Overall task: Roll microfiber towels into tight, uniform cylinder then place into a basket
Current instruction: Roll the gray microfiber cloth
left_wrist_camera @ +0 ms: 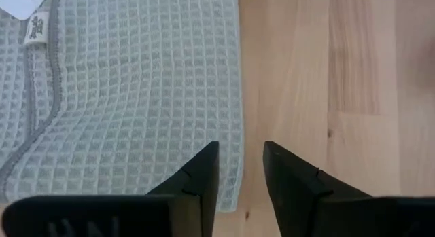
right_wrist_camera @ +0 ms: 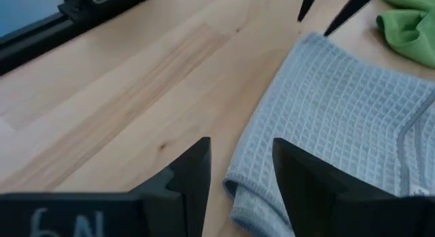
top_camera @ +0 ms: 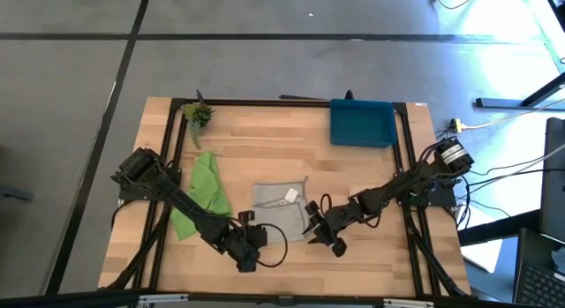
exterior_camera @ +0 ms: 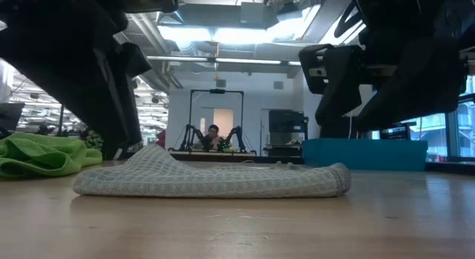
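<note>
The light grey towel [top_camera: 281,207] lies flat on the table near its front middle, white tag [left_wrist_camera: 35,26] up. The lime green towel [top_camera: 205,193] lies crumpled to its left. The dark-blue basket [top_camera: 361,123] stands at the far right. My left gripper [left_wrist_camera: 241,159] is open at the grey towel's near left corner, one finger over the cloth and one over bare wood. My right gripper [right_wrist_camera: 241,152] is open at the towel's near right corner [right_wrist_camera: 248,196], a finger on either side of its doubled edge. My left gripper slants down over the grey towel's side edge [left_wrist_camera: 234,128]; I cannot tell whether a fingertip touches the cloth. My right gripper slants down over the towel's doubled corner, which lies on the table; I cannot tell whether its fingers touch it.
A small potted plant [top_camera: 198,114] stands at the far left corner. A black frame [top_camera: 265,101] runs along the table's edges. Bare wood lies between the grey towel and the basket. Beyond the table a person [exterior_camera: 214,133] sits in the room.
</note>
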{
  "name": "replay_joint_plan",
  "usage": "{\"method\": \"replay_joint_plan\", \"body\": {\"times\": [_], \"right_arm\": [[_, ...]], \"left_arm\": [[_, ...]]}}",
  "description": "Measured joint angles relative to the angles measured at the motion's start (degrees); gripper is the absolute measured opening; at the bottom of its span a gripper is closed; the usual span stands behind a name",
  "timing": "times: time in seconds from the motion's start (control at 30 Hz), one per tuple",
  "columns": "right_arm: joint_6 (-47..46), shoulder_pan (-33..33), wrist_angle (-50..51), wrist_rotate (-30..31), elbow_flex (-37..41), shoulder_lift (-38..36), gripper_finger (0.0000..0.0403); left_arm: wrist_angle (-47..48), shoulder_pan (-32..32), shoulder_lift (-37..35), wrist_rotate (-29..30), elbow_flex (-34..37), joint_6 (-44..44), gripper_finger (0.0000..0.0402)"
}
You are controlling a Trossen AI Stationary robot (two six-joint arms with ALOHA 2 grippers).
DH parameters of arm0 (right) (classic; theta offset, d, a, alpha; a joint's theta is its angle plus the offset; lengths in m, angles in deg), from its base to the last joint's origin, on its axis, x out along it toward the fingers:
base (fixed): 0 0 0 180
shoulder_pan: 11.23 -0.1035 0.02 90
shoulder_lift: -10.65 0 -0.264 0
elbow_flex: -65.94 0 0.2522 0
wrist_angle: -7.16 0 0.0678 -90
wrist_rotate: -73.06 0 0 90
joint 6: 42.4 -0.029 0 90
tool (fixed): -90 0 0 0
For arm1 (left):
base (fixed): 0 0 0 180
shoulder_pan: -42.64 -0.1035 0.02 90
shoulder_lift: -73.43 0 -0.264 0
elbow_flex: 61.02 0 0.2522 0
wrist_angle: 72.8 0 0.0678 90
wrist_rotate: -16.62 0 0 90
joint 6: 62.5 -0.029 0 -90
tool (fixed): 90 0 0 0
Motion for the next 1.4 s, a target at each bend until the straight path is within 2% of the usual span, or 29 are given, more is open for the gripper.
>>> {"method": "replay_joint_plan", "body": {"times": [0.47, 0.7, 0.83, 1.0, 1.2, 1.4], "right_arm": [[2.97, 0.54, -7.80, 0.02, -0.07, 9.64, 0.0158], [2.25, 0.63, -9.32, 4.63, -0.27, 13.09, 0.0158], [-1.90, 0.56, -9.02, 7.92, -0.27, 13.24, 0.0155], [-5.43, 0.62, -8.08, 11.10, -0.31, 13.36, 0.0117], [-7.70, 0.80, -7.94, 13.31, -0.16, 13.46, 0.0023], [-9.64, 1.67, -7.94, 12.85, -0.10, 13.48, 0.0014]], "left_arm": [[0.71, 0.72, -0.01, 0.13, 0.07, -0.07, 0.0121], [0.82, 0.73, 0.00, 0.15, 0.08, -0.50, 0.0121], [0.99, 0.72, 0.12, 0.17, 0.13, -0.52, 0.0121], [1.12, 0.72, 1.46, 0.13, 0.17, -0.96, 0.0121], [1.13, 0.72, 1.88, 0.13, 0.17, -1.10, 0.0121], [0.93, 1.07, 1.88, 0.87, 0.17, -4.72, 0.0114]]}}
